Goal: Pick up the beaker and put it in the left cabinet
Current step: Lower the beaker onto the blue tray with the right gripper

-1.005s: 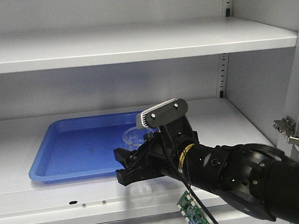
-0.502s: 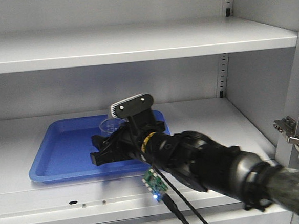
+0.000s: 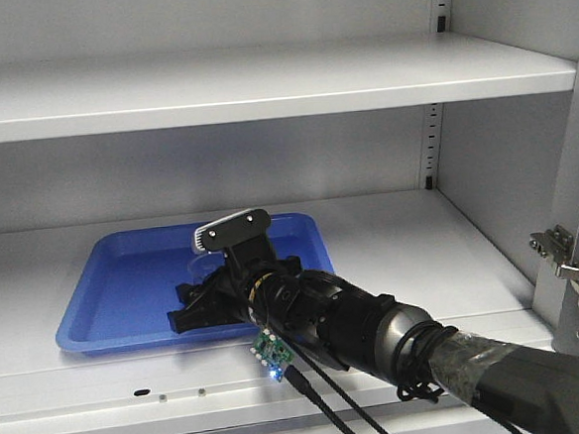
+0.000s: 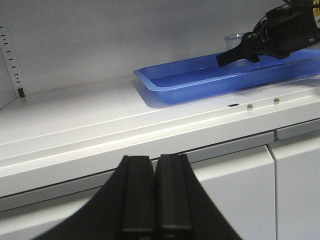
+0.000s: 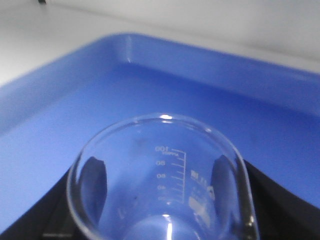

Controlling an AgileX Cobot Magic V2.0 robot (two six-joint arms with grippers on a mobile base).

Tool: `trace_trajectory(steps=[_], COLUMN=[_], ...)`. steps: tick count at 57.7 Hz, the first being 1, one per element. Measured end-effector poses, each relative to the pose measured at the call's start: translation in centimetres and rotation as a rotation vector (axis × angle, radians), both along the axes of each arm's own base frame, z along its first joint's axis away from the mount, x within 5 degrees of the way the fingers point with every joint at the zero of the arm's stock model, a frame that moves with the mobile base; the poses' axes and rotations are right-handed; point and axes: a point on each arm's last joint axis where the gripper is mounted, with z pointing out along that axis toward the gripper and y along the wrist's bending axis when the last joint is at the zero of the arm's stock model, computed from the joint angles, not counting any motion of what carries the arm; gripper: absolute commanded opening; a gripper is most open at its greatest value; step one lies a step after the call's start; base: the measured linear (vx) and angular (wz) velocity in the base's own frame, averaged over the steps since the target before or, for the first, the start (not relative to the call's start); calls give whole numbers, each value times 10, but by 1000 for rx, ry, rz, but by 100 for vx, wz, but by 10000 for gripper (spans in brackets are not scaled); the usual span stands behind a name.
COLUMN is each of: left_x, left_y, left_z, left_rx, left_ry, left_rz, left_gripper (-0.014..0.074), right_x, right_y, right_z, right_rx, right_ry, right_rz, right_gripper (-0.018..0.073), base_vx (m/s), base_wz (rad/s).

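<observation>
Left gripper: jaws pressed together, holding nothing, positioned below and in front of the left cabinet shelf edge. Blue tray sits on the middle shelf. Right gripper reaches over the tray interior, its fingers clamped on either side of the beaker, which stands upright above the tray floor; contact with the floor cannot be determined.

Graduation marks on the glass

In the right wrist view the beaker carries a white printed scale seen through the glass from behind, so it reads mirrored: the top figure looks like "100", with smaller figures below that are too blurred to read. A white label patch sits beside the scale, its print illegible. No other text is legible.
</observation>
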Motion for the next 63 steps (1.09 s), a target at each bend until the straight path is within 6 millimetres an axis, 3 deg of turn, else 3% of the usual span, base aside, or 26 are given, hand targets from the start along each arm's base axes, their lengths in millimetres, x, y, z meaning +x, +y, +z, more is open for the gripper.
trace_trajectory(steps=[20,28,44,63], left_x=[0,0,0,0], left_y=[0,0,0,0], left_z=[0,0,0,0], left_rx=[0,0,0,0], left_ry=[0,0,0,0], left_rz=[0,0,0,0], left_gripper=[1,1,1,1], right_x=[0,0,-2,-16], right_y=[0,2,1,-13], right_z=[0,3,12,61], right_rx=[4,27,38,60], right_ry=[2,-21,-36,-68], right_rz=[-1,17,19,-22], right_gripper=[538,648,639,539], base_vx=[0,0,0,0], base_wz=[0,0,0,0])
